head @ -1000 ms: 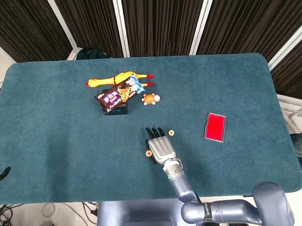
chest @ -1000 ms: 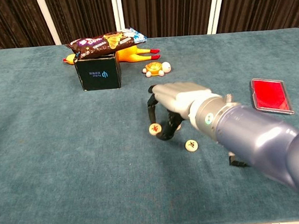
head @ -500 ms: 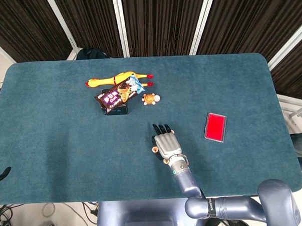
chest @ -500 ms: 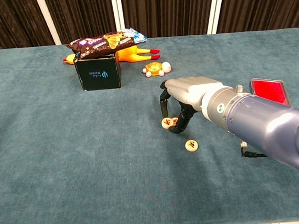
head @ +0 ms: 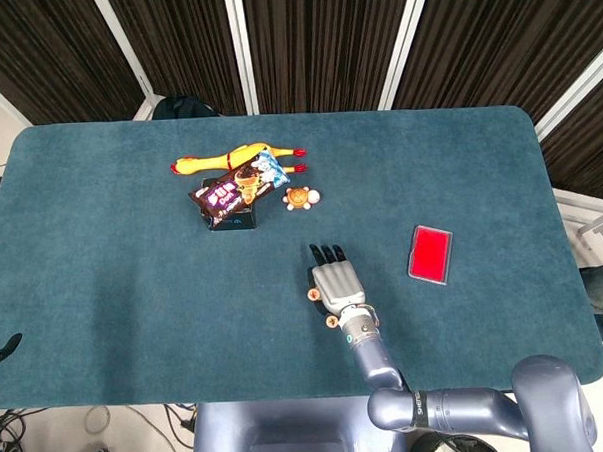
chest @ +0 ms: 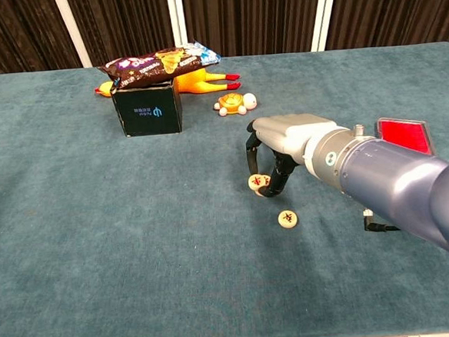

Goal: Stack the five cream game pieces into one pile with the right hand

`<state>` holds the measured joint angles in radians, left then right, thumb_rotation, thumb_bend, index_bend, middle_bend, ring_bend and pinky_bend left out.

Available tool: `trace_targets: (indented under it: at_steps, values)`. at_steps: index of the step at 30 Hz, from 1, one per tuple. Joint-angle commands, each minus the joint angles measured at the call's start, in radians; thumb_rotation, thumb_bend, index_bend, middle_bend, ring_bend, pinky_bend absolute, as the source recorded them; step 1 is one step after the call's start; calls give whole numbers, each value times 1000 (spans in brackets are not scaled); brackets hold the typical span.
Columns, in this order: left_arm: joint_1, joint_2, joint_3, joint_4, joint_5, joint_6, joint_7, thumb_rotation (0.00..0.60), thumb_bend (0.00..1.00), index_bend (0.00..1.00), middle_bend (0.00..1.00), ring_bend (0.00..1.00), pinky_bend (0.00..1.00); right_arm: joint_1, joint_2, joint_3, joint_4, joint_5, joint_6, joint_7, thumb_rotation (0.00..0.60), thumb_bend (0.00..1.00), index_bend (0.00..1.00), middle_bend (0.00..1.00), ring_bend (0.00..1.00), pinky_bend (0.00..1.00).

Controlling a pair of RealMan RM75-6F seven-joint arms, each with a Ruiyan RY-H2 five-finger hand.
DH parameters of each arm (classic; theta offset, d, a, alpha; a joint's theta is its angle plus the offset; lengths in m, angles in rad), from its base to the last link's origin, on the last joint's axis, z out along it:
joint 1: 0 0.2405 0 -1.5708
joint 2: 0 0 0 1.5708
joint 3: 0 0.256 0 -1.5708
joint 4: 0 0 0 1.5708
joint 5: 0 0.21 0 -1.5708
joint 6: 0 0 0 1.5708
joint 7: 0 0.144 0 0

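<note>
My right hand (chest: pixel 284 143) hangs over the middle of the table with its fingers (chest: pixel 278 179) pointing mostly forward. It pinches a cream game piece (chest: pixel 257 182) with a red mark just above the cloth. A second piece seems to sit right behind it, mostly hidden by the fingers. Another cream piece (chest: pixel 288 219) lies flat on the cloth a little nearer to me. In the head view the right hand (head: pixel 335 282) covers most of this; the held piece (head: pixel 311 296) peeks out at its left and the loose piece (head: pixel 331 322) shows beside the wrist. No other pieces are visible.
A black box (chest: pixel 148 109) with a snack bag (chest: pixel 161 63) on top stands at the back left, with a yellow rubber chicken (chest: pixel 200 79) behind it. A small toy turtle (chest: pixel 234 103) sits beyond the hand. A red card case (chest: pixel 404 143) lies to the right.
My right hand has carried the pinched piece to the right, from beside the loose piece's left to a spot against another piece under the fingers.
</note>
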<state>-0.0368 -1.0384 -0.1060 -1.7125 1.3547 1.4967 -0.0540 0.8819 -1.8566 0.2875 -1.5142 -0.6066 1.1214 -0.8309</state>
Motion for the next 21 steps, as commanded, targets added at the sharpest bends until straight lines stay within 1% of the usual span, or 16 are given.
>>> trace_targets:
  at_steps: [1,21]
  values:
    - [1,0,0,-1,0,2,-1,600,162,147,0,0,71,2,3,-1,-3,4,1,1,600,379,537,0,0,0]
    - [1,0,0,0,1,1,0,600,163,147,0,0,71,19,26,5,-14,37,19,-7,600,379,537,0,0,0]
